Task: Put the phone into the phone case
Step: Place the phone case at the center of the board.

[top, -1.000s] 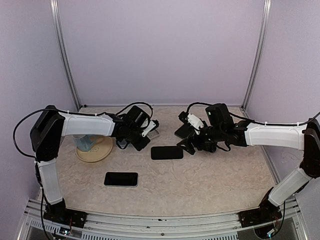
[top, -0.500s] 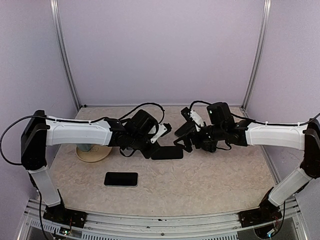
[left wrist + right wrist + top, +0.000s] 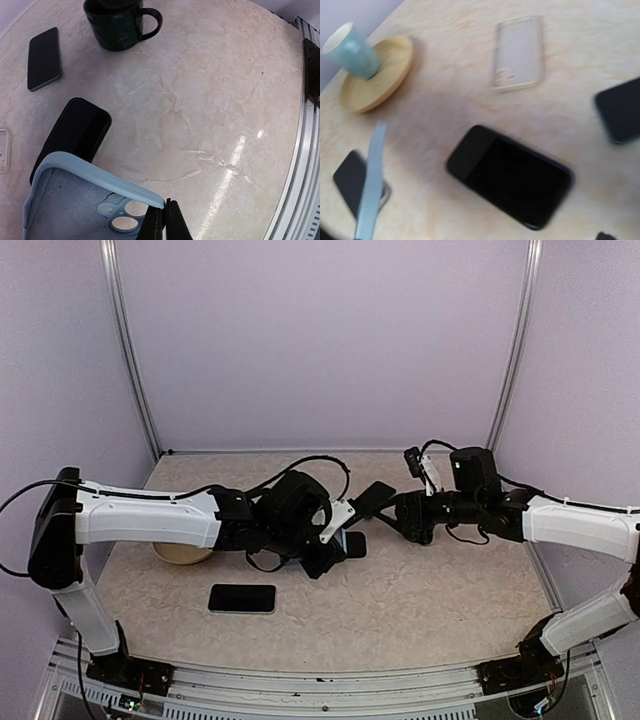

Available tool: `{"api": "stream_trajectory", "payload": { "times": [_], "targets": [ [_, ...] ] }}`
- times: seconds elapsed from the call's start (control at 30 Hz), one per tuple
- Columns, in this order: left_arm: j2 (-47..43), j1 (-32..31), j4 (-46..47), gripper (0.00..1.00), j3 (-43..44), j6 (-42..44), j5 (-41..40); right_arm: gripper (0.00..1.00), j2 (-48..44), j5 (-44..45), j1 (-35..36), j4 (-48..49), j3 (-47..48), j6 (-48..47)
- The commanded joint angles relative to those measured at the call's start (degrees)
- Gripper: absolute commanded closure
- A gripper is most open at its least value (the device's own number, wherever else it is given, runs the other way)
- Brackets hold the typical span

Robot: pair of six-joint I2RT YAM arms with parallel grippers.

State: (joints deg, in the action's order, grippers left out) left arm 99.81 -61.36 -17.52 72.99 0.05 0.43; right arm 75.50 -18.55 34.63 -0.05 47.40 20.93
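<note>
The left gripper (image 3: 165, 220), its fingers pressed together, pinches the rim of a pale blue soft phone case (image 3: 85, 200) at the corner beside the camera cut-out. It holds the case off the beige marbled tabletop (image 3: 210, 100), hollow side turned toward the wrist camera. Just beyond the case, with one end hidden behind it in the left wrist view, a black slab-shaped phone (image 3: 75, 130) lies flat near the middle of the table; the phone is not in the case. Farther off in that view lie a second black phone (image 3: 44, 57) and, beside it, a dark glazed mug (image 3: 120, 25) standing upright. A third black phone (image 3: 242, 598) lies alone toward the near left, well apart from both arms. The right gripper (image 3: 400, 508) hangs over the table just right of centre, near the left one, its jaws spread wide with nothing seen between them. Only the tips of its fingers show in its own wrist view, which is blurred. That view takes in a clear transparent phone case (image 3: 517, 52) lying flat and, toward the left of the table, a pale blue cup (image 3: 350, 50) standing on a round yellow plate (image 3: 385, 75). A black phone also lies flat in the middle of that view, but which one it is cannot be told.
</note>
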Motion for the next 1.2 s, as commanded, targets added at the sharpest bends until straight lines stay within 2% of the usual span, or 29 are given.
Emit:
{"api": "stream_trajectory", "payload": {
  "times": [0.0, 0.23, 0.37, 0.63, 0.8, 0.93, 1.03, 1.17],
  "targets": [
    [4.6, -3.5, 0.0, 1.00, 3.8, -4.3, 3.8, 0.00, -4.2, 5.9, -2.4, -4.1, -2.1, 2.2],
    [11.9, -6.4, 3.4, 1.00, 8.0, -8.1, 9.7, 0.00, -10.0, 14.4, -4.2, -7.5, -3.4, 2.5],
    [15.8, -6.4, 6.2, 1.00, 10.4, -10.4, 11.6, 0.00, -13.0, 15.4, -5.7, -7.6, -4.2, 2.8],
    [23.3, -6.3, 5.7, 1.00, 18.3, -11.8, 14.0, 0.00, -14.3, 15.8, -6.4, -8.4, -4.2, 2.2],
    [24.4, -6.3, 7.2, 0.78, 18.2, -12.5, 15.2, 0.00, -15.0, 16.6, -6.4, -7.8, -4.6, 1.2],
    [23.9, -6.2, 7.7, 0.72, 17.6, -12.6, 15.1, 0.00, -15.0, 16.2, -6.4, -7.2, -4.8, -0.4],
    [22.2, -5.7, 10.3, 0.54, 15.7, -13.1, 15.7, 0.00, -15.2, 15.4, -6.4, -6.0, -4.9, -2.0],
    [18.4, -3.6, 14.6, 0.42, 11.2, -14.8, 17.5, 0.00, -15.0, 12.3, -6.3, -3.2, -5.5, -5.0]
  ]
}}
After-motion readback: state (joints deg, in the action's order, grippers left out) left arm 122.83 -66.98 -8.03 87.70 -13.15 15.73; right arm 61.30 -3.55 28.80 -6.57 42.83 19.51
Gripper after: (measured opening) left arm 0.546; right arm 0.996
